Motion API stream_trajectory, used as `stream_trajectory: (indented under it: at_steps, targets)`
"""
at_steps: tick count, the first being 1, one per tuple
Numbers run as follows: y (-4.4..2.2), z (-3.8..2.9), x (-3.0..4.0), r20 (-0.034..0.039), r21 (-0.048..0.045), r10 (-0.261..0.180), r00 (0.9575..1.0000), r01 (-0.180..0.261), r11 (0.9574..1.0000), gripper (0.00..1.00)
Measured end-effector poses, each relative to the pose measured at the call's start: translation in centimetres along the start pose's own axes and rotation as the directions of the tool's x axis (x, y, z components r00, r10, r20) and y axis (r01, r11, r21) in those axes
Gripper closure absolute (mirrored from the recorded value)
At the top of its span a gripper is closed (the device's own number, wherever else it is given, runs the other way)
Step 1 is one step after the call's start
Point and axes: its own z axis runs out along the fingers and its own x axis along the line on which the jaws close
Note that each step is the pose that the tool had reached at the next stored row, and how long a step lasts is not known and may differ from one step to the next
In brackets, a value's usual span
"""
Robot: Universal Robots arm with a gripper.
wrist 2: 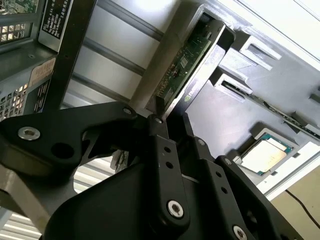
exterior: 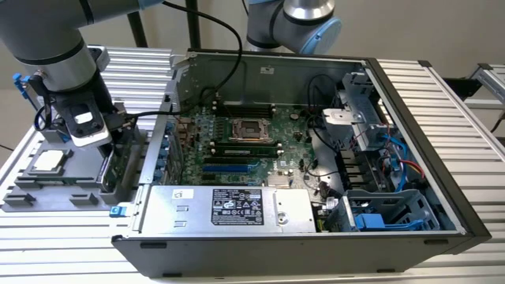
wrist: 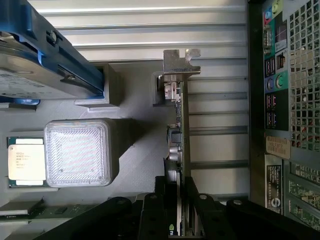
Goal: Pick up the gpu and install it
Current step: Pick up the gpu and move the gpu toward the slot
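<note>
Gripper (wrist: 176, 186) closed on the upper edge of the gpu (wrist: 180, 115), one finger on each face so the thin card cannot twist. The card stands on edge in a slot of the grey parts tray (wrist: 135, 150), with its silver bracket (wrist: 179, 62) at the far end. It has not cleared the slot. Stored upright, it offers its edge for grasping. CPU chip (wrist: 25, 159) and hard drive (wrist: 30, 75) lie alongside. The open computer case (exterior: 442, 148), motherboard (exterior: 252, 148) exposed, sits just beside the tray, toward the exterior view's right.

Grey tubular arm (exterior: 49, 41) with blue joint caps (exterior: 325, 31), black cables (exterior: 227, 36), and a black pincer (wrist 2: 159, 117) with silver screws (wrist 2: 174, 210).
</note>
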Motion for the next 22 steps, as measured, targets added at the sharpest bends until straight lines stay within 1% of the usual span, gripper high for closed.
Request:
stream_trajectory:
  at_steps: [15, 22]
  targets:
    - [0.02, -0.03, -0.01, 0.0001, 0.0005, 0.0, 1.0, 0.0, 1.0, 1.0]
    - [0.06, -0.8, -0.02, 0.0, 0.0007, 0.0, 1.0, 0.0, 1.0, 1.0]
